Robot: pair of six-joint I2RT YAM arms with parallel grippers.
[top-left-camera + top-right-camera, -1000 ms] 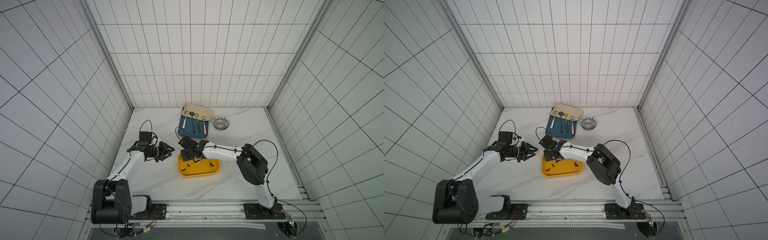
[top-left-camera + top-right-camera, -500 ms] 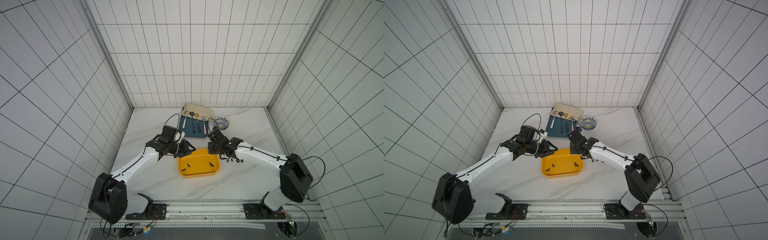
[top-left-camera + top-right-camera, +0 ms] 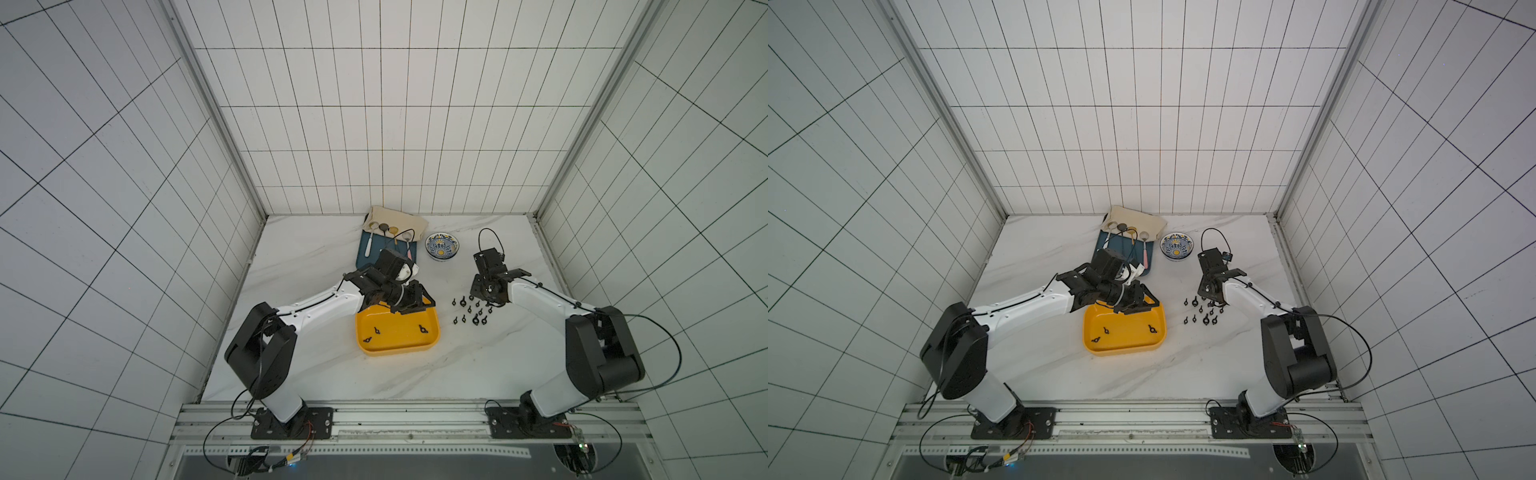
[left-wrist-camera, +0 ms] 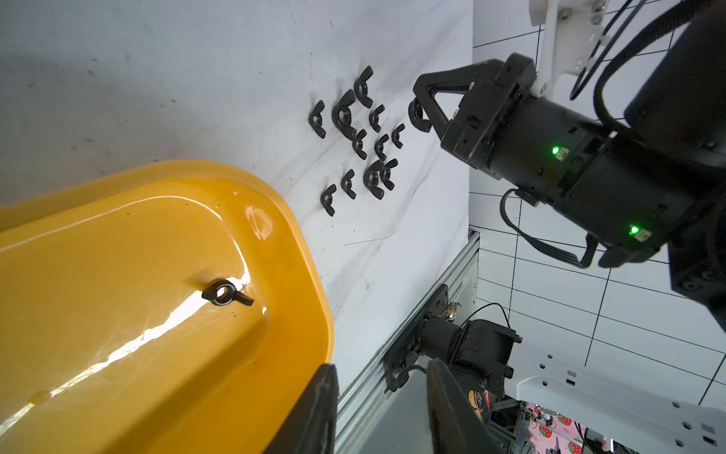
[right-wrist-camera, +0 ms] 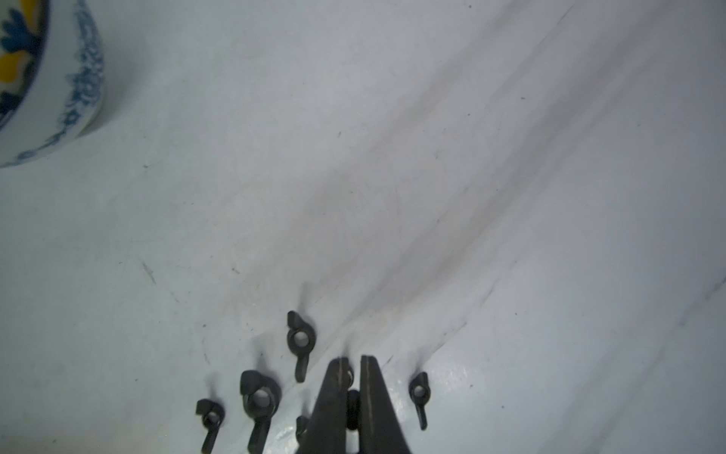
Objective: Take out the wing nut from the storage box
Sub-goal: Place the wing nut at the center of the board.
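Observation:
The yellow storage box (image 3: 397, 347) (image 3: 1121, 348) lies mid-table in both top views, with three black wing nuts (image 3: 423, 330) on its floor. One of them (image 4: 224, 293) shows in the left wrist view. My left gripper (image 3: 415, 308) (image 4: 383, 393) hovers open over the box's far rim, nothing between its fingers. My right gripper (image 3: 474, 296) (image 5: 353, 359) is down at the table to the right of the box, shut on a wing nut (image 4: 417, 116). It stands at the far edge of a cluster of several wing nuts (image 3: 473, 315) (image 5: 257, 397) lying on the marble.
A dark-blue tray (image 3: 362, 259) with spoons and a beige cloth (image 3: 397, 220) lie at the back. A patterned round bowl (image 3: 443, 246) (image 5: 47, 86) stands beyond the nut cluster. The metal base rail (image 3: 407, 419) runs along the front edge.
My right arm has swung from over the box rightward to the nut cluster. My left arm has moved in from the left side to the box's far rim.

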